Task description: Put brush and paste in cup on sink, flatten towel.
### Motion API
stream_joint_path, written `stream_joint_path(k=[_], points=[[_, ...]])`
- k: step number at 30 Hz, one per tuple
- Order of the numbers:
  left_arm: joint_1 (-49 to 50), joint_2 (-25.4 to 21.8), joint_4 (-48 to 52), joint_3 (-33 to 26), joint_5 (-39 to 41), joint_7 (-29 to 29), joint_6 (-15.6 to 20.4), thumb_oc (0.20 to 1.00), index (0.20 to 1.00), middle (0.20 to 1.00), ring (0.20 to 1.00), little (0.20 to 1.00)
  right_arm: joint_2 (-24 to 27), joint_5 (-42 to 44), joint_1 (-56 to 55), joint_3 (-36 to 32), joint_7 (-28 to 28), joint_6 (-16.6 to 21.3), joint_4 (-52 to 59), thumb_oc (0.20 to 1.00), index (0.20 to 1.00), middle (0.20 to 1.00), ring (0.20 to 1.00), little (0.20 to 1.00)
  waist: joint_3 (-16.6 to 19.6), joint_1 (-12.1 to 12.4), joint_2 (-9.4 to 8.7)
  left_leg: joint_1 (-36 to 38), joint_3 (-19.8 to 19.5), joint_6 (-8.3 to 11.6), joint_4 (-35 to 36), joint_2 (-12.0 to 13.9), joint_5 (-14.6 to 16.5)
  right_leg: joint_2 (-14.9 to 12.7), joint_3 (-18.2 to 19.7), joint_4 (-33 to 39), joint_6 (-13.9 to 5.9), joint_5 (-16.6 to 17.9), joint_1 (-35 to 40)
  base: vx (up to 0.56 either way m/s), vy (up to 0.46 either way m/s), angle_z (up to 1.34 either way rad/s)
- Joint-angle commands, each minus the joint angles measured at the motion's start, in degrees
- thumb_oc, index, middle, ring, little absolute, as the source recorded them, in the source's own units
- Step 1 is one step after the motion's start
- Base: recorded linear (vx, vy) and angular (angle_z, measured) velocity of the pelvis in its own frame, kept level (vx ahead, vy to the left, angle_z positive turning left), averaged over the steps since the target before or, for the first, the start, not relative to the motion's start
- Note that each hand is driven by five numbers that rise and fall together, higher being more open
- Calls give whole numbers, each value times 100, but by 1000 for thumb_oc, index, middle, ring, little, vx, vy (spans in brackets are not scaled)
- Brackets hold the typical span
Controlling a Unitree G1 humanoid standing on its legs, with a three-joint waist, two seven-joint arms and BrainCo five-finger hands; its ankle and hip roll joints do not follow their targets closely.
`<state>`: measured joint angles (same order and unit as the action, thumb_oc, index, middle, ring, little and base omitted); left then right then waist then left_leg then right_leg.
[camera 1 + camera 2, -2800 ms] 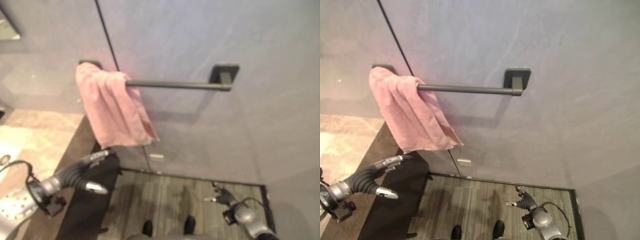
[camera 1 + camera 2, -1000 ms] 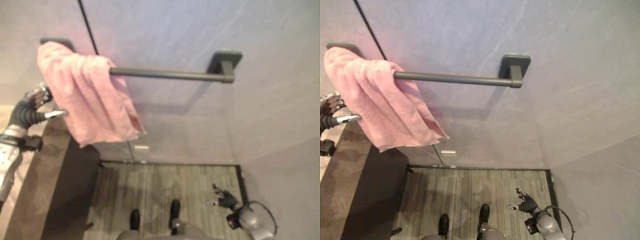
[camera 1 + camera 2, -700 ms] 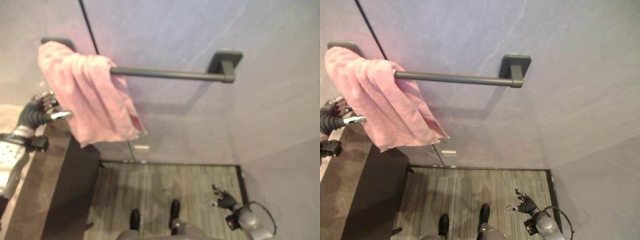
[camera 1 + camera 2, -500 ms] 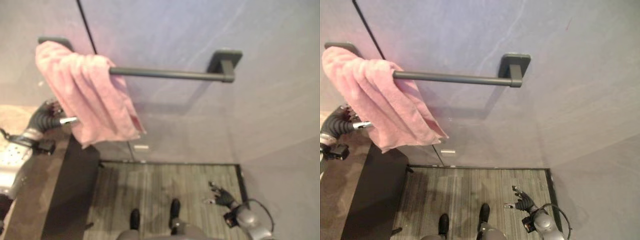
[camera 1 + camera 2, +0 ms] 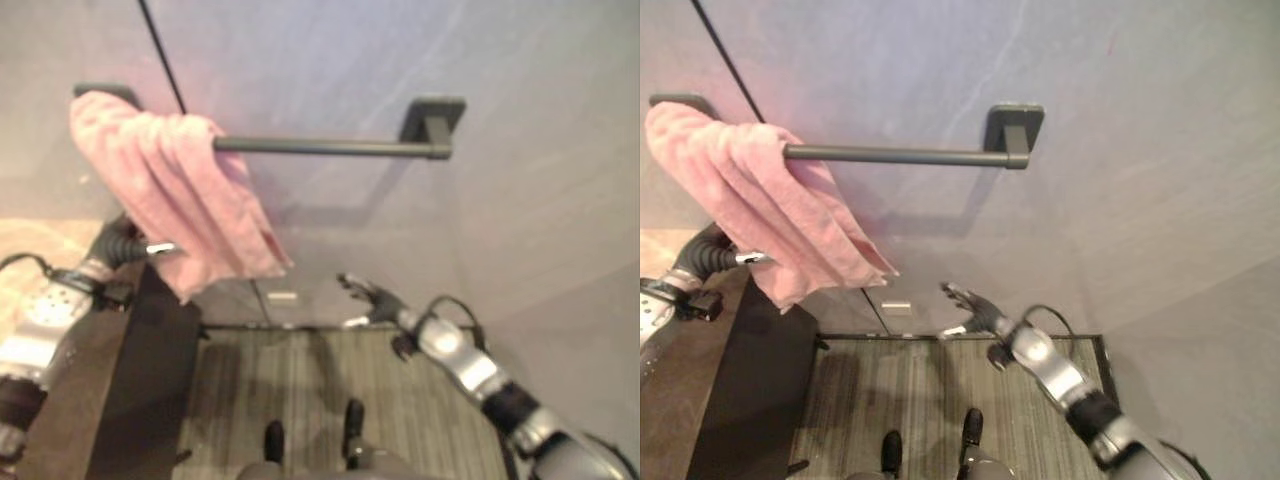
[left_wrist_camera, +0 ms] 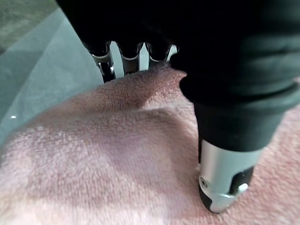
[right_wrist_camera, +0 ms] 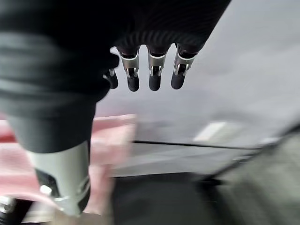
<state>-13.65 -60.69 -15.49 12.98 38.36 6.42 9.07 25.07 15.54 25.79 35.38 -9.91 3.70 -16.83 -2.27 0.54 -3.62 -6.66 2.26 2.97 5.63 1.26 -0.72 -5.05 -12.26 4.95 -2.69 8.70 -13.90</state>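
Left eye view: bunched pink towel on dark rail.

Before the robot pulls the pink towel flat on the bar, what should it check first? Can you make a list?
1. Towel hangs on the bar: ok.
2. Towel spread flat: not ok, it is bunched at the bar's left end.
3. Left hand on the towel: ok, its thumb rests on the cloth.
4. Left hand's fingers gripping the cloth: cannot tell, their tips are hidden behind it.
5. Right hand ready: ok, open, holding nothing, below the bar, apart from the towel.
6. Rest of the bar bare for spreading: ok.
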Motion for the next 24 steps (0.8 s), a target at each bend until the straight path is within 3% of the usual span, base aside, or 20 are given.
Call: stream_joint_path(k=[1, 12, 24], points=[[-960, 79, 24, -10, 136, -141, 331, 1000, 1000, 1000, 1000, 1000, -160, 400, 585, 198, 163, 142, 194, 1000, 1000, 1000, 1000, 1000, -48, -70, 97, -176, 19, -130, -63, 16, 139, -463, -201, 5, -714, -268, 294, -46, 13, 3], [-1237, 139, 124, 110, 110, -335, 310, 1000, 1000, 1000, 1000, 1000, -617, 301, 1791, 650, 436, -51, -161, 1000, 1000, 1000, 1000, 1000, -112, 82, 13, -374, -61, -115, -63, 2, 57, -472, -234, 5, -663, -208, 161, -24, 6, 6], [-1229, 380, 199, -40, 169, -533, 328, 1000, 1000, 1000, 1000, 1000, -1120, 311, 2496, 669, 724, -207, -831, 1000, 1000, 1000, 1000, 1000, -119, 195, -46, -430, -65, -136, -63, 4, 36, -460, -215, 5, -617, -189, 103, 0, 0, 0]])
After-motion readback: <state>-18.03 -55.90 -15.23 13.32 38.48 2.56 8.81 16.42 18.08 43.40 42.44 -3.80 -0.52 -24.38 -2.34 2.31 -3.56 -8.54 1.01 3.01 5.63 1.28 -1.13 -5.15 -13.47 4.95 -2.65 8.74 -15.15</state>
